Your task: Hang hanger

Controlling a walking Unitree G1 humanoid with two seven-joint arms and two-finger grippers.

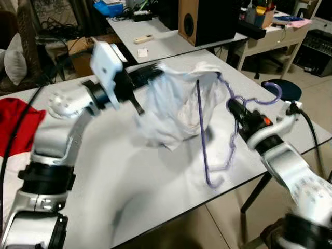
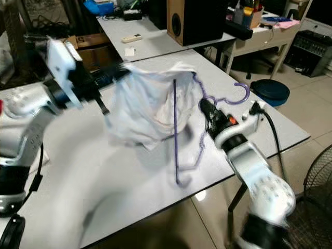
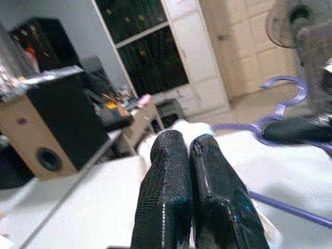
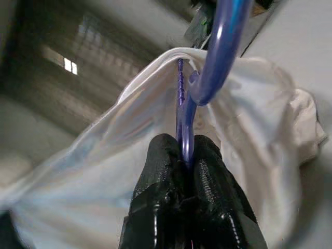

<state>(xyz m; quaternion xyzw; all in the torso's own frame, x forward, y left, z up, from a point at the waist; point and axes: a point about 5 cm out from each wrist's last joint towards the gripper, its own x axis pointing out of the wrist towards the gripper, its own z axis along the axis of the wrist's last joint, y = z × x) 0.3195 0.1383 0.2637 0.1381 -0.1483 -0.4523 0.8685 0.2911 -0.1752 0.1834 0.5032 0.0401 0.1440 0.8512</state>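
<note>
In the left eye view a purple hanger [image 1: 199, 129] occupies the centre-right of the frame, raised above the grey worktop [image 1: 129, 192]: its hook curls toward the right edge, one long straight bar runs down the middle, and a wavy side drops toward the lower centre. A white garment [image 1: 174, 104] is draped over the hanger's upper part and bunches in the centre. The right pincer [image 1: 233, 109], at centre-right, is clamped on the hanger just below the hook, while the left pincer [image 1: 153, 70], in the upper centre, is closed on the garment's top edge. A red cloth [image 1: 15, 122] lies at the left edge and a speaker box [image 1: 207, 21] stands at the top. The right eye view gives the same arrangement. In the left wrist view the left pincer's fingers [image 3: 166, 202] are pressed together in the lower centre with white fabric pinched at their tips, and the hanger's purple hook sits at the right. In the right wrist view the right pincer's fingers [image 4: 166, 197] squeeze the purple wire in the lower centre, with the garment spread behind across the middle.
</note>
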